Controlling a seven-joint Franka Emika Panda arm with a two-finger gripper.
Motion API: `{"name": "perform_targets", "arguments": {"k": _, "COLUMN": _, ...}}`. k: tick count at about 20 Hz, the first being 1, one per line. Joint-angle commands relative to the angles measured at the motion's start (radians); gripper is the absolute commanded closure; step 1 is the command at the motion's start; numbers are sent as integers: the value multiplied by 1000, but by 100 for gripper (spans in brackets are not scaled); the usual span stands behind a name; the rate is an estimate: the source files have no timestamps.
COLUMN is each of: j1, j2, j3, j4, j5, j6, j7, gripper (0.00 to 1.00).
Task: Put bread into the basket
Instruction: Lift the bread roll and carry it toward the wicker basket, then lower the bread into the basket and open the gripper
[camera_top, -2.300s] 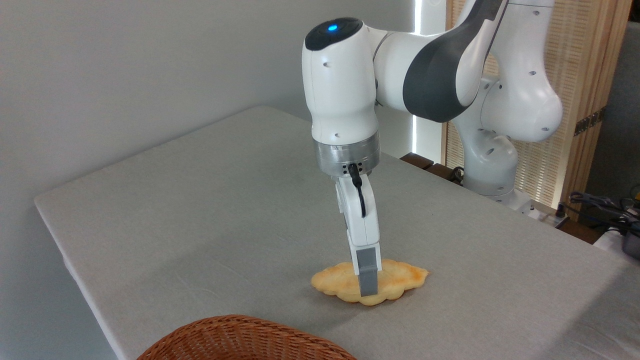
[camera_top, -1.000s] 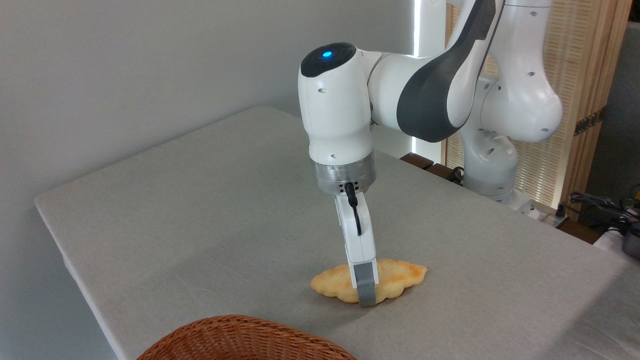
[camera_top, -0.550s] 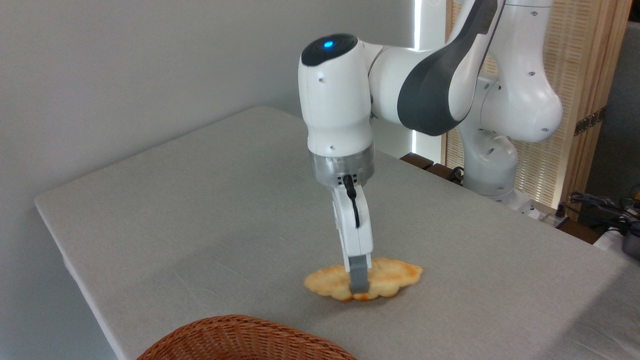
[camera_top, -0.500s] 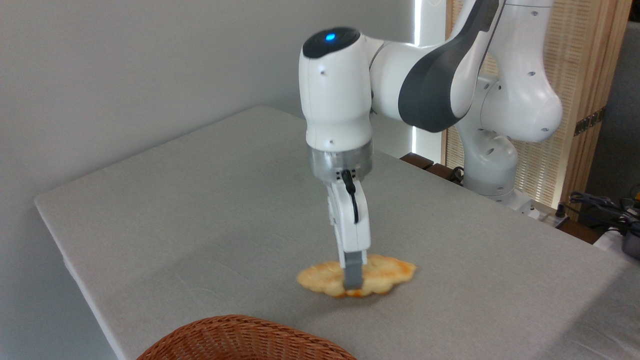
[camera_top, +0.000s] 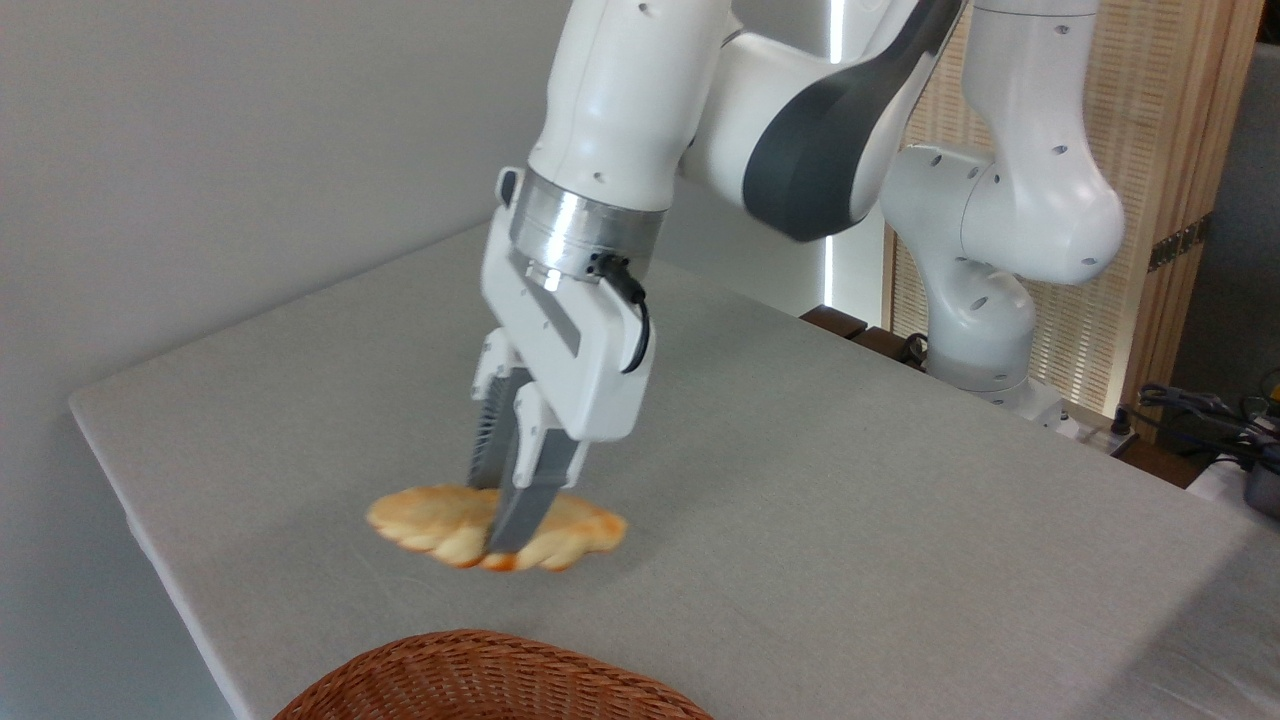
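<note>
The bread (camera_top: 430, 521), a flat golden-yellow pastry with scalloped edges, hangs a little above the grey table (camera_top: 900, 480), blurred by motion. My gripper (camera_top: 497, 528) is shut on its middle, one grey finger in front of the pastry and the other behind it, with the arm tilted toward the left. The basket (camera_top: 490, 680), reddish-brown woven wicker, shows only its far rim at the bottom edge of the picture, below and slightly in front of the bread.
The robot's white base (camera_top: 985, 330) stands at the table's far right edge. Cables and dark gear (camera_top: 1220, 420) lie off the table at the right. A grey wall runs behind the table, whose left edge (camera_top: 140, 520) is near the bread.
The gripper has lifted the bread off the table and carried it left and toward the basket. The wrist has turned, so both fingers now show.
</note>
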Motion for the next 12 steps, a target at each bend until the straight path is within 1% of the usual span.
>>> {"name": "perform_targets", "arguments": {"k": 1, "j1": -1, "j2": 73, "j3": 4, "j4": 53, "j5": -106, "j6": 165, "j7": -44, "gripper": 55}}
{"name": "perform_targets", "arguments": {"k": 2, "j1": -1, "j2": 88, "j3": 7, "j4": 66, "j5": -129, "j6": 219, "j7": -44, "gripper": 55}}
{"name": "perform_targets", "arguments": {"k": 3, "j1": -1, "j2": 104, "j3": 10, "j4": 83, "j5": -131, "j6": 251, "j7": -36, "gripper": 55}}
{"name": "perform_targets", "arguments": {"k": 5, "j1": 4, "j2": 139, "j3": 15, "j4": 118, "j5": -102, "j6": 267, "j7": -12, "gripper": 55}}
{"name": "perform_targets", "arguments": {"k": 6, "j1": 5, "j2": 157, "j3": 16, "j4": 135, "j5": -64, "j6": 267, "j7": 17, "gripper": 55}}
{"name": "perform_targets", "arguments": {"k": 8, "j1": 7, "j2": 180, "j3": 30, "j4": 140, "j5": 48, "j6": 270, "j7": 108, "gripper": 55}}
{"name": "perform_targets", "arguments": {"k": 9, "j1": 9, "j2": 191, "j3": 39, "j4": 142, "j5": 91, "j6": 272, "j7": 132, "gripper": 53}}
{"name": "perform_targets", "arguments": {"k": 10, "j1": 9, "j2": 197, "j3": 41, "j4": 145, "j5": 116, "j6": 275, "j7": 136, "gripper": 39}}
{"name": "perform_targets", "arguments": {"k": 11, "j1": 7, "j2": 211, "j3": 41, "j4": 155, "j5": 133, "j6": 282, "j7": 137, "gripper": 29}}
{"name": "perform_targets", "arguments": {"k": 12, "j1": 7, "j2": 225, "j3": 41, "j4": 161, "j5": 159, "j6": 293, "j7": 139, "gripper": 23}}
